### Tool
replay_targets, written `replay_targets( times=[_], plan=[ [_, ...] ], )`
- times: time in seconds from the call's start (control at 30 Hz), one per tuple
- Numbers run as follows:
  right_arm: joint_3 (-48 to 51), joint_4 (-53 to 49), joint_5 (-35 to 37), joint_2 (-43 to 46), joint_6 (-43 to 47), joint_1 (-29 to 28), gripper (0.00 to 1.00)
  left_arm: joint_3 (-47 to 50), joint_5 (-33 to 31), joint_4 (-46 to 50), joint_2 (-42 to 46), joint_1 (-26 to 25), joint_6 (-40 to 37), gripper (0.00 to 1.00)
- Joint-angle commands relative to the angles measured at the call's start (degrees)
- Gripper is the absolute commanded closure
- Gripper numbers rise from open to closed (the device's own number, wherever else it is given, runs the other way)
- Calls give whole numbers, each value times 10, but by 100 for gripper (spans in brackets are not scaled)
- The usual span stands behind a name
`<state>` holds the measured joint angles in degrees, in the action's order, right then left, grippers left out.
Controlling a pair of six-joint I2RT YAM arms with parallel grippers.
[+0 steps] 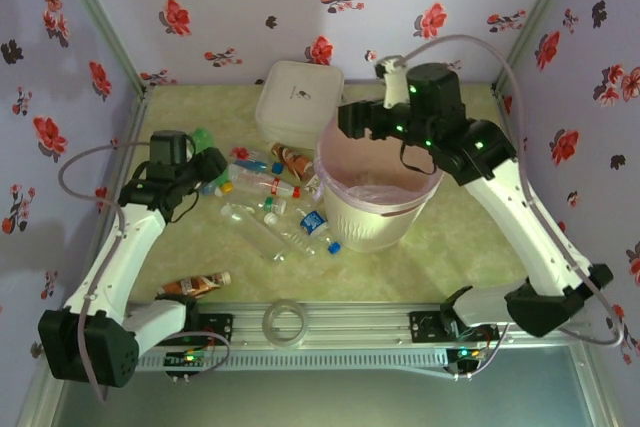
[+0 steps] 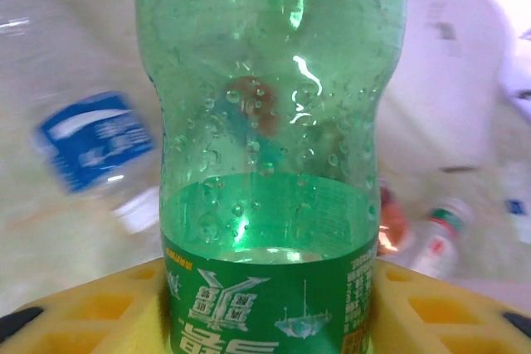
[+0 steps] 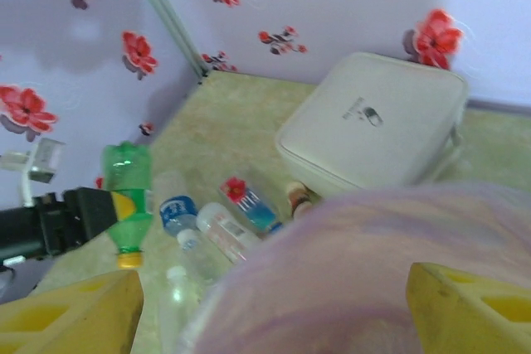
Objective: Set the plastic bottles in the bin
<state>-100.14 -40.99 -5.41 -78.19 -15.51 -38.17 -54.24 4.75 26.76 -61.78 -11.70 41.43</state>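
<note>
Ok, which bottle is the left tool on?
The green bottle, gripped by the left tool. It is the lone green one; the others, clear or brown, lie on the table.

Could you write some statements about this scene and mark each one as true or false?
1. The left gripper grips the green bottle. True.
2. The right gripper holds a bottle. False: it is open and empty, above the bin.
3. The box stands in front of the bin. False: it stands behind the bin, by the far wall.
4. A tape ring lies at the near edge of the table. True.
5. All bottles are in the bin. False: several bottles lie on the table, left of the bin.
</note>
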Motion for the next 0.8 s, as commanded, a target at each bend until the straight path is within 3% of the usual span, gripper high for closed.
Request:
replay_targets(
  times=[0.0, 0.13, 0.23, 0.4, 0.77],
  plan=[
    [-73, -14, 45, -48, 20, -52, 16, -16, 74, -113, 11, -32, -42, 100],
    [-115, 17, 15, -96, 6, -83, 16, -3, 162, -200, 14, -71, -78, 100],
    [-139, 46, -19, -130, -16, -95, 15, 13, 191, -265, 17, -105, -94, 100],
    [-173, 54, -36, -176, -39, -99, 12, 37, 212, -349, 29, -143, -120, 100],
    [-231, 0, -44, -254, -74, -84, 8, 42, 214, -373, 37, -161, -137, 100]
  ],
)
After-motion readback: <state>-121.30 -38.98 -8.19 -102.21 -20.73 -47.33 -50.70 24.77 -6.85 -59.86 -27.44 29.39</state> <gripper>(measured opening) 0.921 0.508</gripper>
